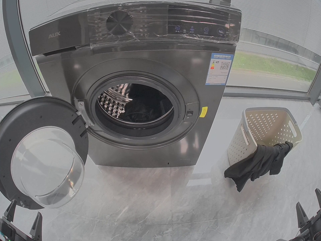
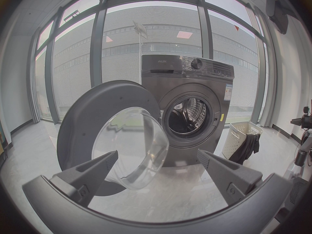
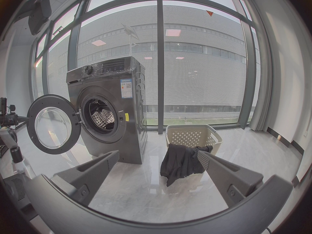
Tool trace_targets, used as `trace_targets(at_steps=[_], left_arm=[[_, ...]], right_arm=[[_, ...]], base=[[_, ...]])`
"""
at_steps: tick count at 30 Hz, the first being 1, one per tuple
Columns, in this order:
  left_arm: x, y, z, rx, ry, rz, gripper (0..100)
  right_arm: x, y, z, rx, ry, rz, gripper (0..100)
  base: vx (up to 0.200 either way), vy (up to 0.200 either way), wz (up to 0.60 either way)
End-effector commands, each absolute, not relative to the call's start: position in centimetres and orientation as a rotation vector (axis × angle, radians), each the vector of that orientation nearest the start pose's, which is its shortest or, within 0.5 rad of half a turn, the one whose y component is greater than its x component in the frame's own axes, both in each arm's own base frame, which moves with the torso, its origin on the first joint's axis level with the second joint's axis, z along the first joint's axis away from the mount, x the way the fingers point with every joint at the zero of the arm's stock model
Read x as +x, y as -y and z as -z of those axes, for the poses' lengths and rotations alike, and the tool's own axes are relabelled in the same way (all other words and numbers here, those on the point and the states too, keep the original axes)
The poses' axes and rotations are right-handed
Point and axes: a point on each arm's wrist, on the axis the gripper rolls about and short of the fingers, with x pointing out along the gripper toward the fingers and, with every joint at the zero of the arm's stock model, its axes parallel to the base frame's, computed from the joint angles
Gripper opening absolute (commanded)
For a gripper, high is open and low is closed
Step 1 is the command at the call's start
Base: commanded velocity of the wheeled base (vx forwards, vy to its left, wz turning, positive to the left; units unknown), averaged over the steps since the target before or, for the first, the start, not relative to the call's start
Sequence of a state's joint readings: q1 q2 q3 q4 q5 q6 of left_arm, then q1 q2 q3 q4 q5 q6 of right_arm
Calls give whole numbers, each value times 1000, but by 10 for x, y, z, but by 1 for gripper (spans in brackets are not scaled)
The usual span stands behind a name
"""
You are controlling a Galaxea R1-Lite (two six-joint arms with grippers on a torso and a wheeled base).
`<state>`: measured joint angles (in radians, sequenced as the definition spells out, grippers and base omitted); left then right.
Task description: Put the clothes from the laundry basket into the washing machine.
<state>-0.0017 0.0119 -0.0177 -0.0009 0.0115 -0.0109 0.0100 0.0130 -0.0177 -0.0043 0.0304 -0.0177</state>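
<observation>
A grey washing machine (image 1: 133,84) stands ahead, its round door (image 1: 40,151) swung open to the left. Dark cloth (image 1: 140,111) lies inside the drum. To its right a white laundry basket (image 1: 264,131) sits on the floor, with a black garment (image 1: 259,164) draped over its front rim and hanging down. My left gripper (image 1: 23,218) is low at the bottom left, open and holding nothing. My right gripper (image 1: 311,206) is at the bottom right, open, short of the basket. The same basket (image 3: 193,137) and garment (image 3: 182,161) lie ahead in the right wrist view.
Glossy grey floor (image 1: 160,198) spreads between me and the machine. Tall windows (image 1: 274,34) stand behind the machine. The open door (image 2: 110,130) juts out close in front of my left gripper (image 2: 156,160).
</observation>
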Motion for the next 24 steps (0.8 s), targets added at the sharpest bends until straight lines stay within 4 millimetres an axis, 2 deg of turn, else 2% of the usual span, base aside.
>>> trace_targets(at_steps=[1, 24], left_arm=[[-23, 0, -76, -11, 2, -11, 100], [-23, -1, -76, -21, 2, -20, 100]], right_arm=[[-23, 0, -76, -18, 5, -41, 100], [-23, 0, -76, -18, 5, -41, 100]], base=[[0, -200, 0], [0, -200, 0]])
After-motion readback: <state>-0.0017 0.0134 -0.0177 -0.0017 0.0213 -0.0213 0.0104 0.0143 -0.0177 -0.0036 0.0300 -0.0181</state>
